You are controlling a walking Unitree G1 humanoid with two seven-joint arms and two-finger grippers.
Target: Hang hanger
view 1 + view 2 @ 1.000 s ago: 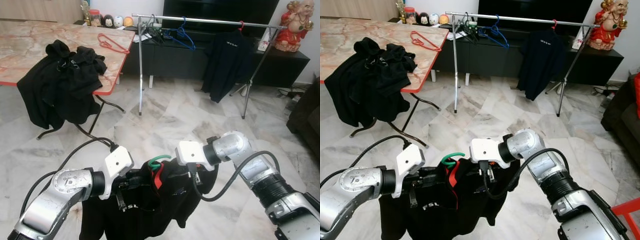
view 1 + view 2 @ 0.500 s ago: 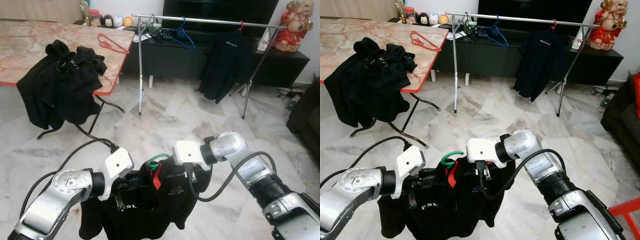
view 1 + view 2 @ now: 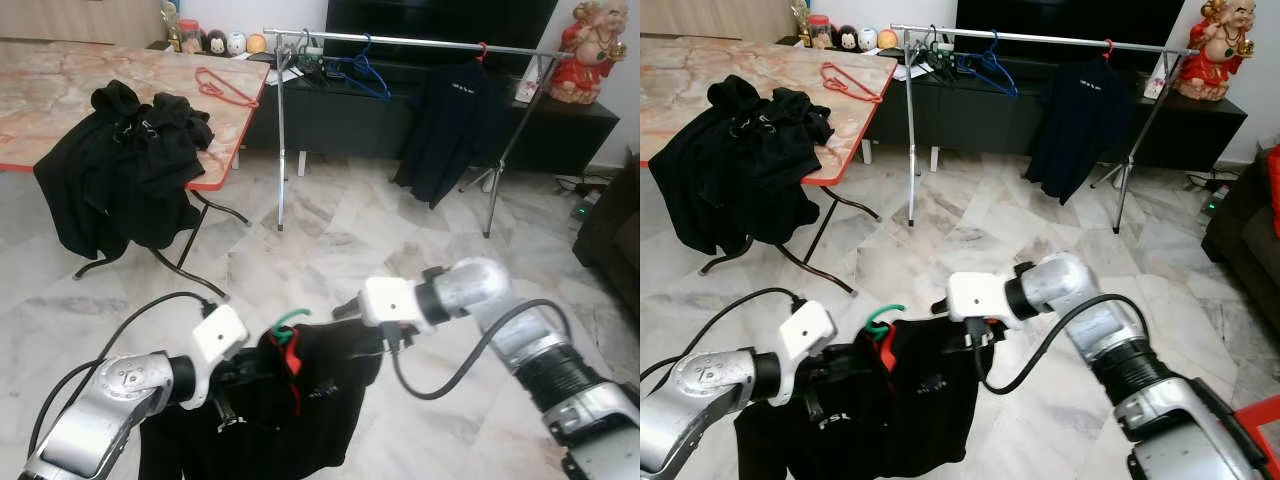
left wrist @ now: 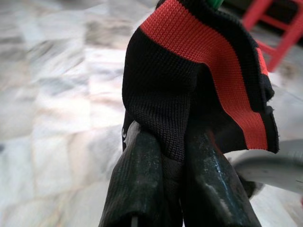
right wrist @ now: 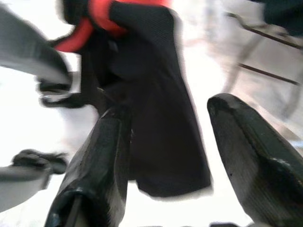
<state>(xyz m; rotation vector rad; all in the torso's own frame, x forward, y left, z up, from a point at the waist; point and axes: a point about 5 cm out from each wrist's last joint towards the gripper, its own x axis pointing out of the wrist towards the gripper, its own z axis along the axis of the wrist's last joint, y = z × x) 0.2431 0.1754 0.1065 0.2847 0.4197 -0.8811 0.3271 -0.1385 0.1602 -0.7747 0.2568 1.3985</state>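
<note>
Left eye view shows my two arms low over the marble floor (image 3: 330,235), holding a black shirt (image 3: 300,400) on a green hanger (image 3: 290,322) between them. My left gripper (image 3: 235,385) is clamped on the shirt's collar, where a red band of fabric (image 4: 208,61) folds over; in the left wrist view both black fingers (image 4: 142,184) press together on that knit edge. The hanger's green hook pokes up just above the collar, between my two wrists. My right gripper (image 3: 975,335) sits at the shirt's other shoulder, and in the right wrist view its fingers (image 5: 99,156) stand apart, with the dark cloth hanging in the gap between them; I cannot tell whether they touch it.

Well ahead stands a metal clothes rack (image 3: 400,42) in front of a dark cabinet (image 3: 360,115). A blue hanger (image 3: 365,70) and a few others hang near its left end, and a black shirt on a red hanger (image 3: 455,125) hangs toward its right end. To my left is a folding table (image 3: 70,75) with a red rim, a heap of black clothes (image 3: 125,165) draped over its near edge and a red hanger (image 3: 225,88) lying on top. A red figurine (image 3: 590,50) stands on the cabinet's right end. Open floor lies between me and the rack.
</note>
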